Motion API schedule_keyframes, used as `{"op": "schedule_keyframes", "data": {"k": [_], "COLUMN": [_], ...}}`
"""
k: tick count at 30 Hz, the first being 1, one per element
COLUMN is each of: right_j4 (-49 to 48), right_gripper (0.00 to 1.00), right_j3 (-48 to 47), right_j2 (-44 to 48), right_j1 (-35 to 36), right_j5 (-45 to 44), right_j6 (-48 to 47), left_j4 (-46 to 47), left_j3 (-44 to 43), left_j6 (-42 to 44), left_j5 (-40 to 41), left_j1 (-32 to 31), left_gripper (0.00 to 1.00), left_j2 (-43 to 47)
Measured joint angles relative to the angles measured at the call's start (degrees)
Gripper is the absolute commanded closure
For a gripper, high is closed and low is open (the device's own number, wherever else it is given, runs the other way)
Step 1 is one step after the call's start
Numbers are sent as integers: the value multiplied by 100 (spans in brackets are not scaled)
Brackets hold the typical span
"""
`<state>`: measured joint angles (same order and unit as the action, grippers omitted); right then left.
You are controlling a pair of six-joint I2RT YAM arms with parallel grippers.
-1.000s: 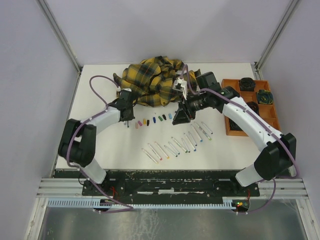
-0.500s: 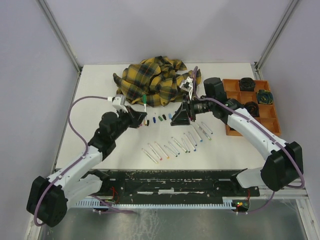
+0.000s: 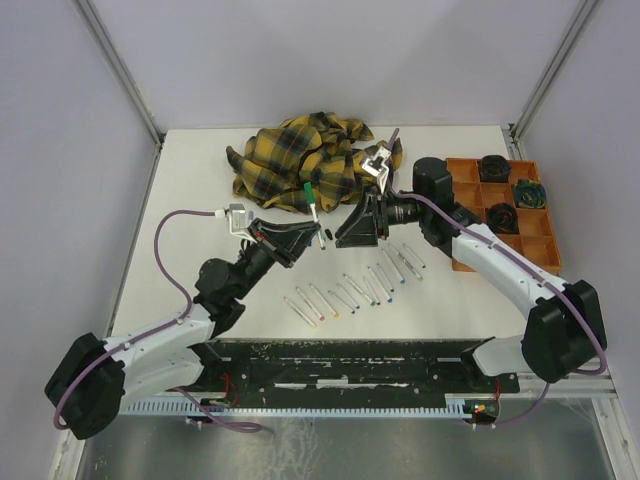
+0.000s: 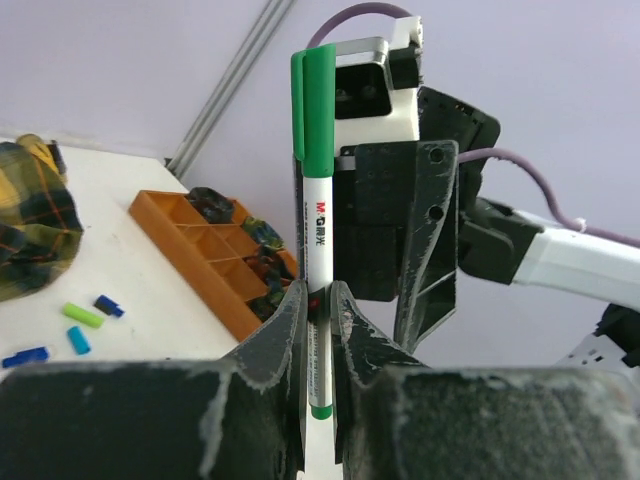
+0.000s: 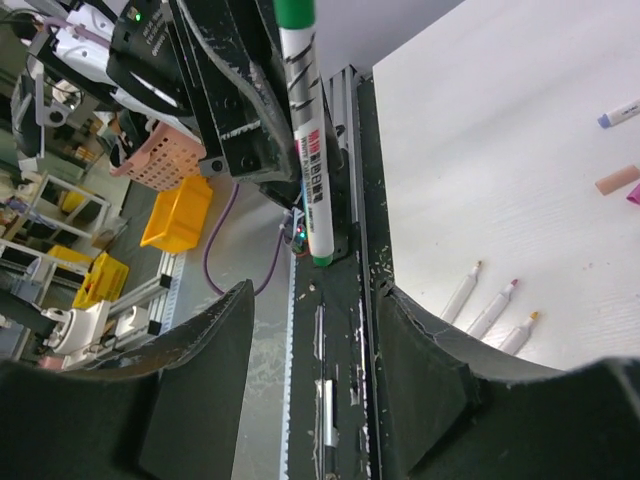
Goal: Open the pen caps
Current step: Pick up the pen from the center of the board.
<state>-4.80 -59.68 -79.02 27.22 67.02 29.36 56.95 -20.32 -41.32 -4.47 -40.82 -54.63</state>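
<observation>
My left gripper (image 3: 312, 232) is shut on a white pen (image 3: 316, 222) with a green cap (image 3: 309, 190) and holds it upright above the table. In the left wrist view the barrel (image 4: 318, 240) sits between the fingers (image 4: 290, 310), and the green cap (image 4: 313, 100) sticks out above them. My right gripper (image 3: 352, 238) is open and empty, just right of the pen and facing it. In the right wrist view the pen (image 5: 308, 160) stands ahead of the wide-open jaws, apart from them. Several loose caps (image 4: 85, 315) lie on the table.
A row of uncapped white pens (image 3: 350, 290) lies on the table below the grippers and shows in the right wrist view (image 5: 490, 310). The yellow plaid cloth (image 3: 300, 165) is bunched at the back. An orange compartment tray (image 3: 500, 250) stands at the right.
My left gripper has lifted off the table with the green-capped pen and moved right, toward the right gripper. The right gripper has shifted only slightly and stays open.
</observation>
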Motion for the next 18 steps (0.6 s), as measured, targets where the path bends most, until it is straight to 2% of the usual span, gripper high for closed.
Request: {"op": "schedule_keyframes", "data": {"k": [8, 18], "right_j4": [-1084, -1276], "right_gripper": [41, 48], "right_j3": [330, 332], "right_j2": [0, 0], "right_j1": [109, 354], "right_j5": [-4, -28], "right_j6": [702, 752], "left_j4": [817, 1172], "left_j3": [4, 2], "left_j6": [-170, -181], "left_j5": [162, 273], "left_j1": [-304, -509], "left_gripper": [97, 97], "left_j2": [-590, -866]}}
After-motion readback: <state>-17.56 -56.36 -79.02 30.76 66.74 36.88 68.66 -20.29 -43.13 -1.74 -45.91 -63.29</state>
